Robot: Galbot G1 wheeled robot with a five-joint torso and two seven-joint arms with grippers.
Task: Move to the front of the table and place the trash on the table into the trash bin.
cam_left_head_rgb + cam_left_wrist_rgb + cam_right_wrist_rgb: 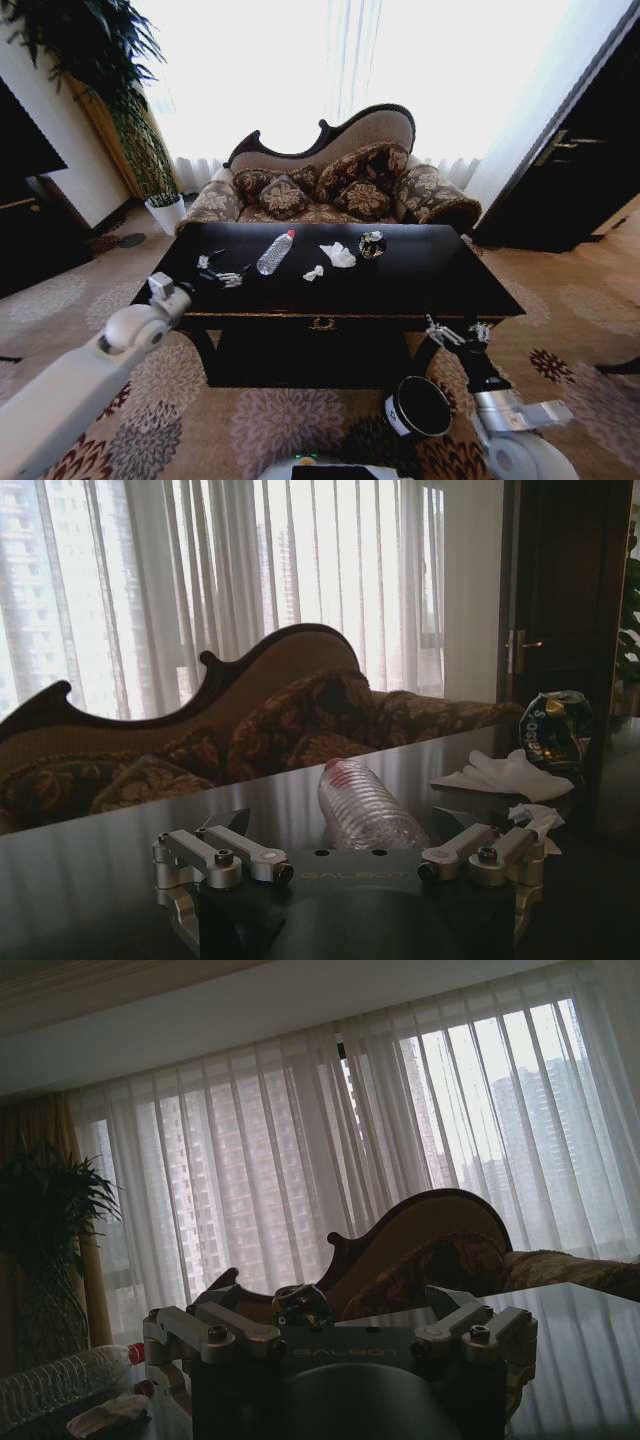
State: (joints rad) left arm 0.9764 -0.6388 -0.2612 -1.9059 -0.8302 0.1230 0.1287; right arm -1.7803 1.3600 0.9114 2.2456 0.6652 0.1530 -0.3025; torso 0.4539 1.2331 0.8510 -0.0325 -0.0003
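bottle (276,252) mid-table (430,262), lying flat | I judge it light, crinkly, slippery: grab mid-body | left gripper (222,274) fingers wide, just short of it | right gripper (457,333) wide, near bin (418,406)

the long black wooden table (420,270) is very shiny and smooth, like a mirror, with a thin gold edge. on it lies a clear plastic bottle (275,252) with bumpy ridges and a red cap. the two white paper wads (337,255) look soft and crumpled. the small dark round thing (372,244) is shiny and wrinkled like foil. the little black round bin (418,406) looks smooth, with a black inside. the left gripper (362,865) has silver metal fingers (225,852) on dull dark plastic. the patterned cloth sofa (330,185) has a smooth dark wooden frame.
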